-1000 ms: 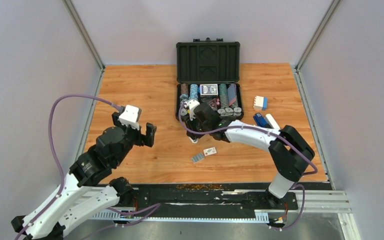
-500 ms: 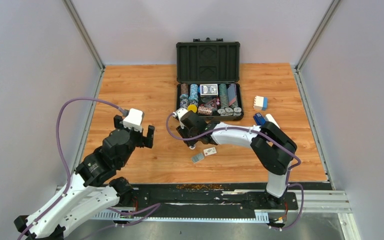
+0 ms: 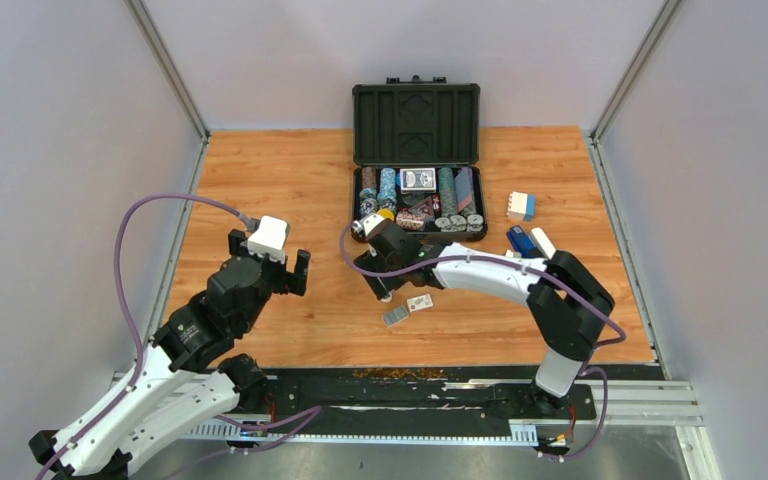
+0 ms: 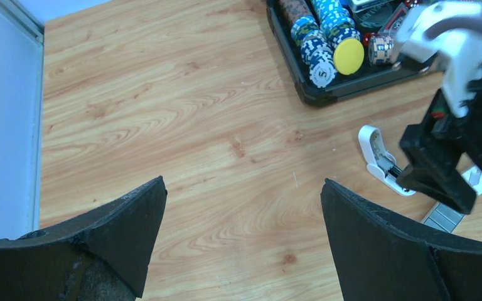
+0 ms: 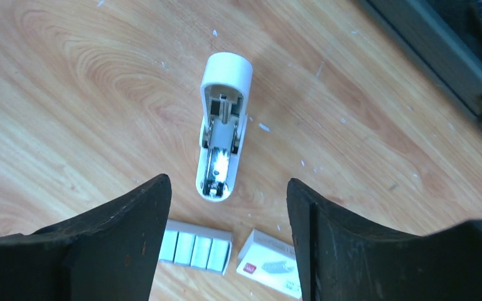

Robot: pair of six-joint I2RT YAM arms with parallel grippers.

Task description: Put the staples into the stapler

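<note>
The stapler (image 5: 223, 135) lies flat on the wooden tabletop (image 3: 280, 180), just in front of the left end of the black poker chip case (image 3: 417, 120). Its white shell is underneath and its open side faces up, so the pale metal channel shows.

Well to the left of the case, the left gripper (image 4: 241, 188) hangs over bare wood with its jaws spread wide and nothing between them.

In front of the case's left end, the right gripper (image 5: 227, 185) points down over the stapler. Its fingers are parted wider than the stapler's body and grip nothing. Whether a fingertip touches the shell cannot be told.

Farther out from the case than the stapler lie the staples (image 5: 198, 246), silvery strips side by side in their small tray. Their white sleeve (image 5: 271, 269), which has a red mark, lies just to the right.

Inside the case are rows of poker chips (image 3: 388, 183), a yellow chip (image 4: 349, 47) at the left end and a deck of cards (image 3: 417, 179). To the right of the case sit a white-and-blue block (image 3: 521, 206) and, nearer the arms, a dark blue stapler (image 3: 520, 240).
</note>
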